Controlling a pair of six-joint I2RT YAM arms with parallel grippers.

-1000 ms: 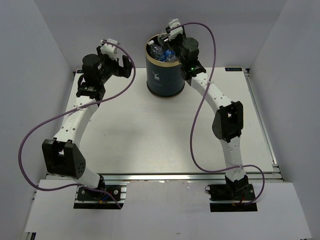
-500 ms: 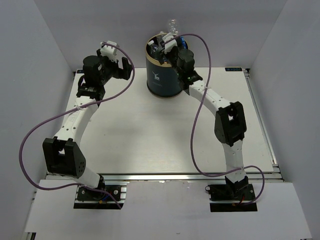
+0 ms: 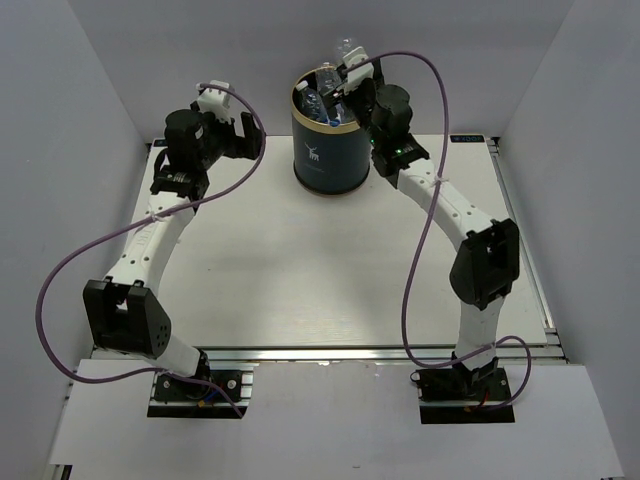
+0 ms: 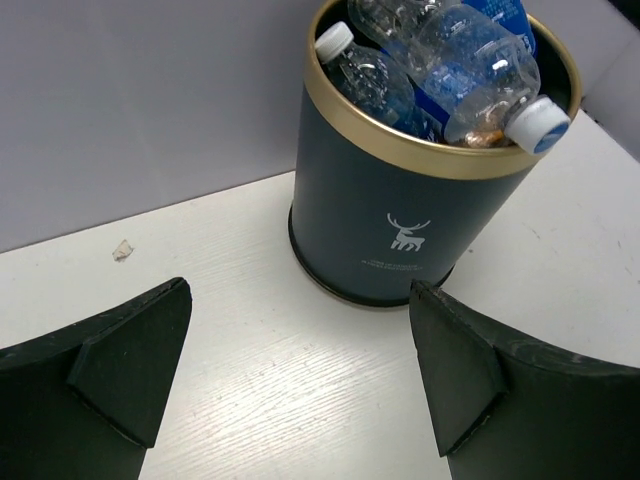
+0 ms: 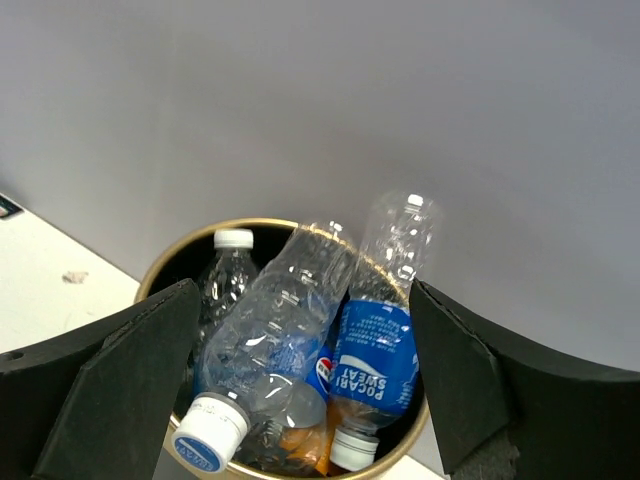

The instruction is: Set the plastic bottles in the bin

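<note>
Grey walls close in a white table [image 3: 300, 260] on three sides, and the bin [image 3: 326, 160], a dark navy cylinder with a gold rim and a small white deer logo, stands upright near the table's far edge, between the two arms. Its mouth is crowded with the plastic bottles. A clear bottle with a blue-and-white cap [image 5: 270, 345] lies slanted across the top, cap toward the near rim. Beside it a bottle with a blue Pocari Sweat label [image 5: 385, 345] stands cap-down, its clear base poking up well above the rim on the far side. A third clear bottle with a white cap [image 5: 228, 275] sits upright against the left inner wall. Something orange [image 5: 300, 445] shows low between them, probably the orange bottle, though too little of it is visible to be sure. The right gripper [image 5: 300, 385] hovers just above the bin's mouth with its fingers spread wide and nothing between them. The left gripper [image 4: 300, 365] hangs over the table to the left of the bin, pointed toward it, fingers also spread wide and empty, clear of the bin's wall. A small pale scrap [image 4: 122, 250] lies on the table left of the bin. Purple cables [image 3: 60, 270] loop from each wrist back to the arm bases.
</note>
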